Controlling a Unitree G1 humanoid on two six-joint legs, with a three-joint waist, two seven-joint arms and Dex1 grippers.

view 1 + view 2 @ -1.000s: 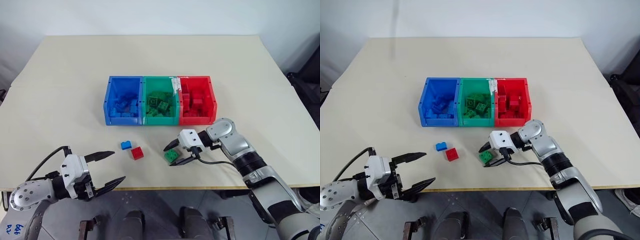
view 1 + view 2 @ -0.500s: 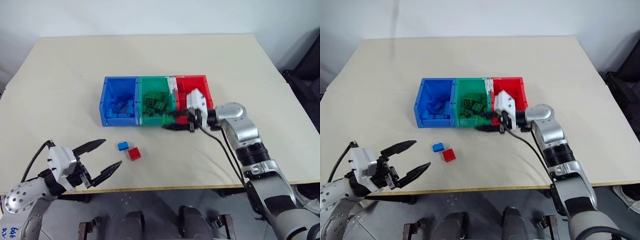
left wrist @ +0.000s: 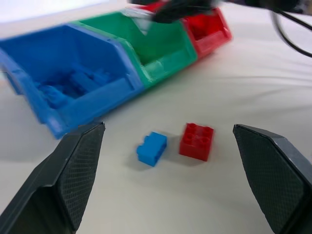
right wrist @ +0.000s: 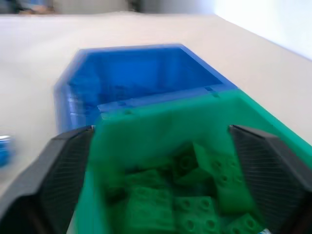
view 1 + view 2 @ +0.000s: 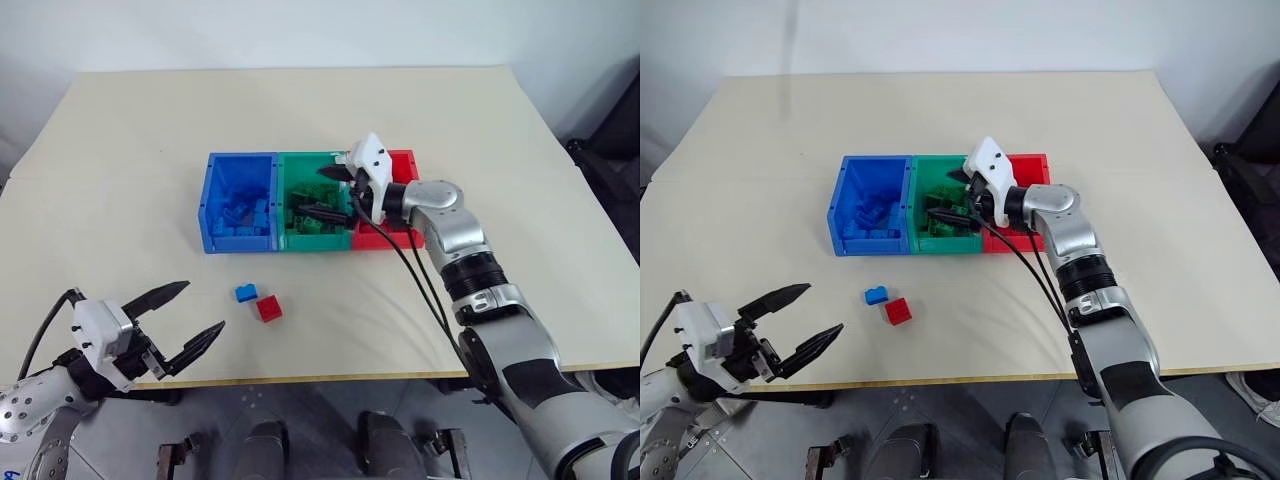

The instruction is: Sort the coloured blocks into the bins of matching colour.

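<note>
1. Nearest the robot, the left gripper (image 5: 183, 323) hovers past the table's (image 5: 120, 170) front edge with its two black fingers spread wide and nothing between them. Its arm is cut off at the lower left corner of the head views. A second ago it sat a little further right and closer to the loose blocks.
2. Just beyond it, a blue block (image 5: 245, 293) and a red block (image 5: 268, 308) lie on the table, side by side and nearly touching. Neither has moved.
3. The green block that lay to the right of that pair a second ago is gone from the table.
4. Further back, the three joined bins stand in a row: blue bin (image 5: 212, 190), green bin (image 5: 300, 165), red bin (image 5: 404, 160). Each holds blocks of its own colour.
5. The right gripper (image 5: 331, 192) is over the green bin, fingers apart, gripping nothing. A second ago it was low at the table around the green block. It covers much of the red bin.
6. In the right wrist view, green blocks (image 4: 190, 204) are piled inside the green bin; which one was just dropped cannot be told.
</note>
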